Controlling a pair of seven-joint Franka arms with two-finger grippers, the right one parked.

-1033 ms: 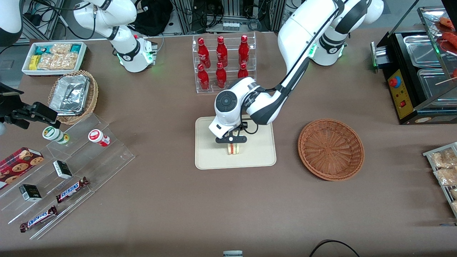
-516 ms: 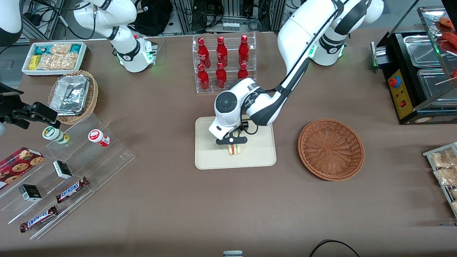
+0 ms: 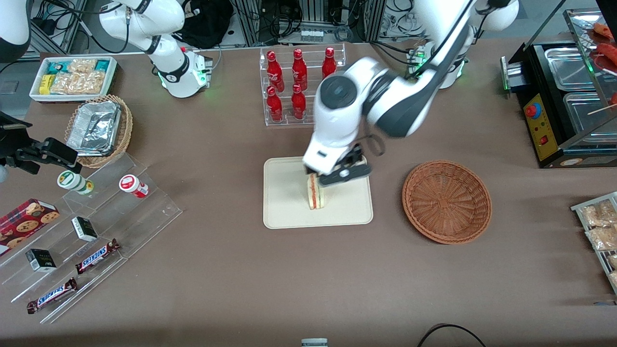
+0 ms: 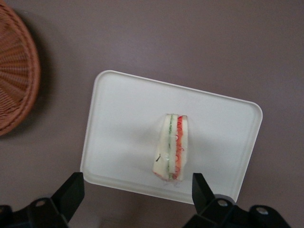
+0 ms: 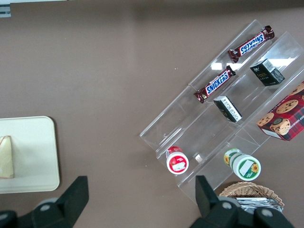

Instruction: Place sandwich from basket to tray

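Observation:
The sandwich [image 3: 315,193] stands on its edge on the cream tray [image 3: 284,205], near the tray's middle, with its red and green filling facing up. My left gripper [image 3: 340,175] hangs open and empty above the tray, clear of the sandwich. In the left wrist view the sandwich [image 4: 173,147] lies on the tray [image 4: 121,118] well below the gripper [image 4: 137,192], whose black fingers [image 4: 71,192] are spread wide. The reddish-brown basket [image 3: 447,201] sits empty beside the tray, toward the working arm's end; it also shows in the left wrist view [image 4: 14,90].
A clear rack of red bottles [image 3: 299,84] stands farther from the front camera than the tray. A clear stepped stand with snack bars and jars [image 3: 91,226] lies toward the parked arm's end. A black food warmer [image 3: 564,96] stands toward the working arm's end.
The gripper was low over the sandwich on the tray; it has let go, risen and drawn a little toward the basket. The sandwich stays on the tray.

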